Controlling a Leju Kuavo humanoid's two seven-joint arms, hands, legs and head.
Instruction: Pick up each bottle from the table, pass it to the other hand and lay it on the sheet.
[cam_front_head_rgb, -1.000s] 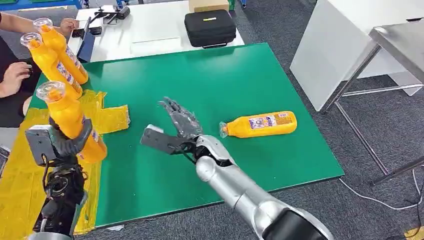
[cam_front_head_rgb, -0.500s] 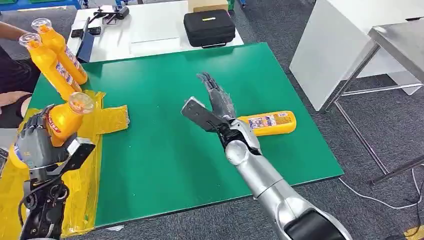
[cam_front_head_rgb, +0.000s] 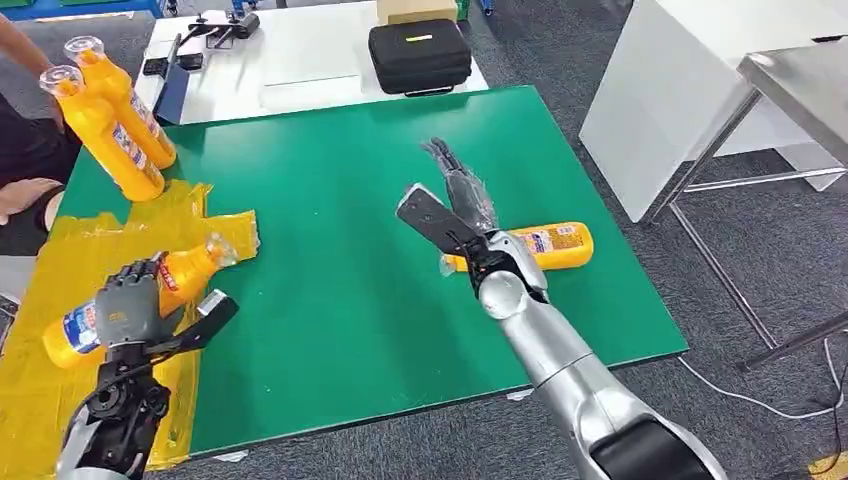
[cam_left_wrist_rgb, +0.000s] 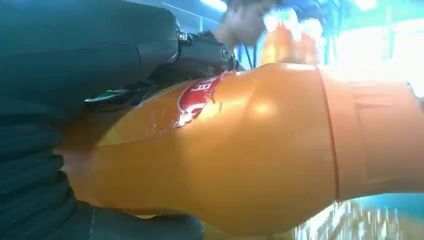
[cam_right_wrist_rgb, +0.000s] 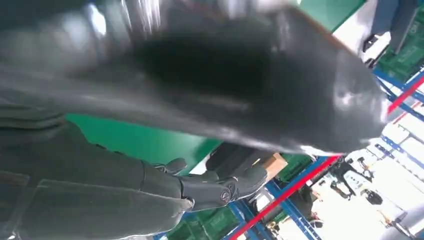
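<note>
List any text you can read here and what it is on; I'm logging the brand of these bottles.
Nothing reads clearly.
Held bottle, in the left hand: red label with white characters, too blurred to read.
Bottle on the table: blue and white label, print too small.
Two bottles standing at the table's far left corner: labels too small.
Black case: yellow mark, unreadable.

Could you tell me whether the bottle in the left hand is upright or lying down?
Lying down: the bottle lies tilted over the yellow sheet, gripped by the left hand.

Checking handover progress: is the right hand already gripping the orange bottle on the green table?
No. The right hand hovers open above the orange bottle, which lies on its side on the green table.
</note>
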